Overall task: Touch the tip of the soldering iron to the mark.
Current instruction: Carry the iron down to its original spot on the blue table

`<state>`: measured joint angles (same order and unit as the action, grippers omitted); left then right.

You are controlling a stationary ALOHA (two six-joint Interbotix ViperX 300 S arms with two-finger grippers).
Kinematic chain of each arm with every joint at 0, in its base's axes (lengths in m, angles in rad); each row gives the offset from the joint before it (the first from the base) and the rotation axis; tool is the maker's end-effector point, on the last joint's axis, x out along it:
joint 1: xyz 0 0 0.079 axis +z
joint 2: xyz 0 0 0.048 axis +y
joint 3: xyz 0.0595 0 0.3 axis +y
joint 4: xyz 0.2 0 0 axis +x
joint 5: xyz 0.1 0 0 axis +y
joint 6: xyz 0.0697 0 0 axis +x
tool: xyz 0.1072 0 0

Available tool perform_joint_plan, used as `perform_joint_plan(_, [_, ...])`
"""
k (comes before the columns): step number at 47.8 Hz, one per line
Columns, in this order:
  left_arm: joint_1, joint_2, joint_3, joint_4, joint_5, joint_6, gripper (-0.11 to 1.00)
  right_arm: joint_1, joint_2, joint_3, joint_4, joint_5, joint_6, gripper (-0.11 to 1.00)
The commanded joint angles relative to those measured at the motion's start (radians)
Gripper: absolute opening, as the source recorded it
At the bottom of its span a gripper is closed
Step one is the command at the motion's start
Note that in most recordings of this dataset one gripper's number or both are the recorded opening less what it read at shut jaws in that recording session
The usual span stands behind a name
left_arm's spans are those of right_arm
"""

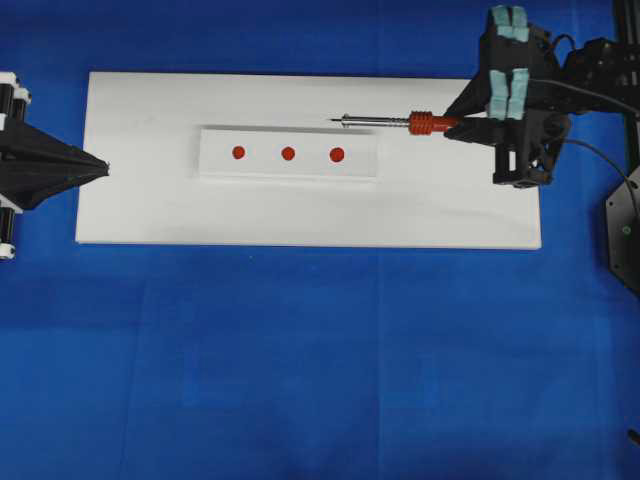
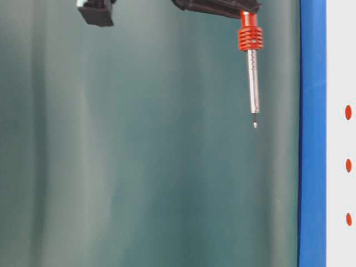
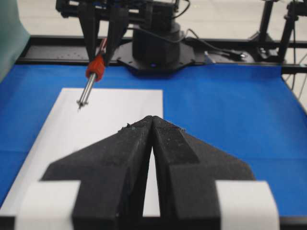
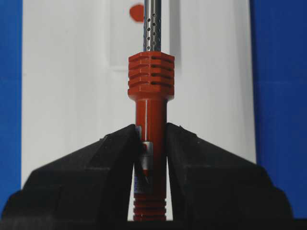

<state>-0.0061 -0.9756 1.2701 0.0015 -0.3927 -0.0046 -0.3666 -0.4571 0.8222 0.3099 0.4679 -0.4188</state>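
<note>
The right gripper (image 1: 452, 124) reached in from the 3 o'clock side of the overhead view, its jaws clamped on the handle of the iron (image 1: 400, 122) just behind the ribbed collar (image 4: 150, 73). The left gripper (image 1: 98, 167) sat at the 9 o'clock edge of the board (image 1: 140, 200), jaws pressed together, its point just over the board's short edge. The iron pointed toward 9 o'clock, lying roughly level in the overhead view: red-orange handle, ribbed red collar, then a slim silver shaft (image 4: 152, 24) pierced with small holes, ending in a thin dark tip (image 1: 334, 121). In the left wrist view the iron slanted downward, its tip (image 3: 79, 106) held over the white board; whether it touched the surface could not be told. A pale strip (image 1: 215, 160) lay lengthwise on the board, bearing three red marks in a row: the left mark (image 1: 238, 152), the middle mark (image 1: 288, 153) and the right mark (image 1: 337, 154). The tip stood just beyond the strip's far long edge, toward 12 o'clock of the right mark and apart from it. Bare white board lay all around the strip, wider toward 6 o'clock, and the blue cloth (image 1: 300, 380) ran beyond the board on every side, broadest toward 6 o'clock.
</note>
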Motion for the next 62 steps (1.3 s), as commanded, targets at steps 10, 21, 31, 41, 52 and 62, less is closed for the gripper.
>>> perform_joint_plan(10, [-0.002, 0.005, -0.012, 0.002, -0.012, -0.002, 0.02, -0.003, -0.017, -0.018, 0.002, -0.006, 0.012, 0.06])
perform_joint_plan(21, [-0.002, 0.005, -0.012, 0.002, -0.012, -0.002, 0.02, 0.021, -0.028, -0.009, 0.003, 0.0, 0.092, 0.06])
perform_joint_plan(31, [-0.002, 0.005, -0.014, 0.002, -0.015, -0.002, 0.02, 0.112, -0.06, 0.012, 0.003, -0.017, 0.189, 0.06])
perform_joint_plan(41, [-0.002, 0.005, -0.014, 0.002, -0.02, -0.002, 0.02, 0.284, -0.081, 0.031, -0.003, -0.06, 0.324, 0.06])
perform_joint_plan(52, [-0.002, 0.003, -0.014, 0.002, -0.026, -0.002, 0.02, 0.462, -0.064, 0.048, -0.023, -0.138, 0.46, 0.06])
perform_joint_plan(62, [-0.002, 0.002, -0.014, 0.002, -0.029, -0.002, 0.02, 0.557, -0.02, 0.044, -0.046, -0.176, 0.532, 0.06])
